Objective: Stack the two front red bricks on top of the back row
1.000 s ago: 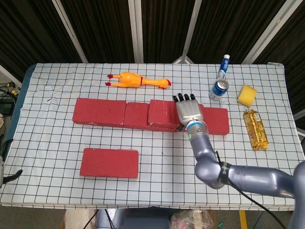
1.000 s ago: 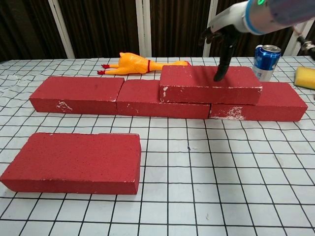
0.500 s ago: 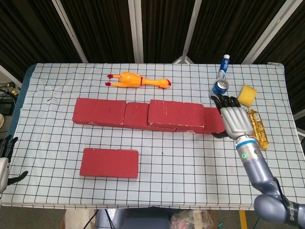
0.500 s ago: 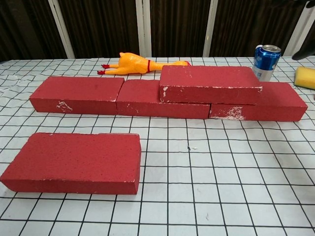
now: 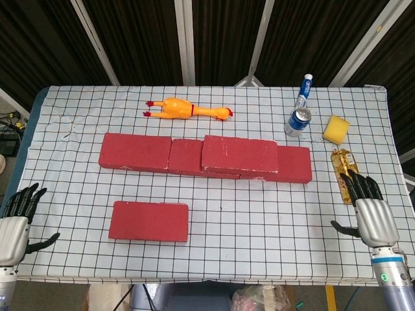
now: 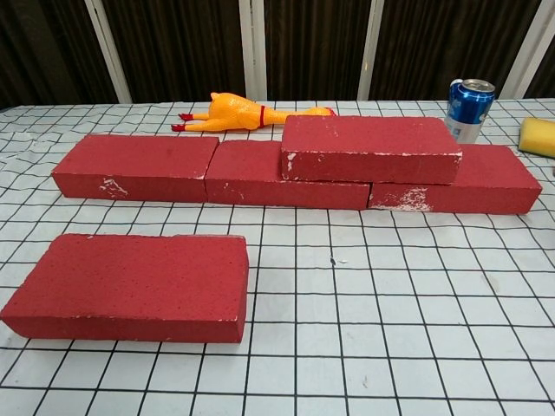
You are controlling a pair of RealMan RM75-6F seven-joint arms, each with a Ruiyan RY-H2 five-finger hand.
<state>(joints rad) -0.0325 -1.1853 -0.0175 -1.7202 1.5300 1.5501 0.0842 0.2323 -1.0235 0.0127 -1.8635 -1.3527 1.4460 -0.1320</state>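
Observation:
Three red bricks form the back row point(image 5: 135, 151) point(image 6: 136, 166) across the table's middle. One more red brick point(image 5: 240, 155) point(image 6: 368, 148) lies stacked on that row, right of centre. A single red brick point(image 5: 149, 221) point(image 6: 130, 285) lies flat at the front left. My right hand point(image 5: 368, 212) hovers at the table's right front edge, fingers spread, holding nothing. My left hand point(image 5: 17, 223) shows at the left front edge, fingers apart and empty. Neither hand appears in the chest view.
A yellow rubber chicken point(image 5: 188, 109) point(image 6: 247, 113) lies behind the row. A blue can point(image 5: 297, 122) point(image 6: 467, 108), a blue tube point(image 5: 304, 90), a yellow sponge point(image 5: 336, 128) point(image 6: 538, 135) and a gold packet point(image 5: 345, 171) sit at the right. The checked cloth point(image 5: 259, 220) covers the table.
My right hand lifted off the stacked brick and drew back to the right front edge. My left hand has moved further into view at the left edge. The bricks stayed put.

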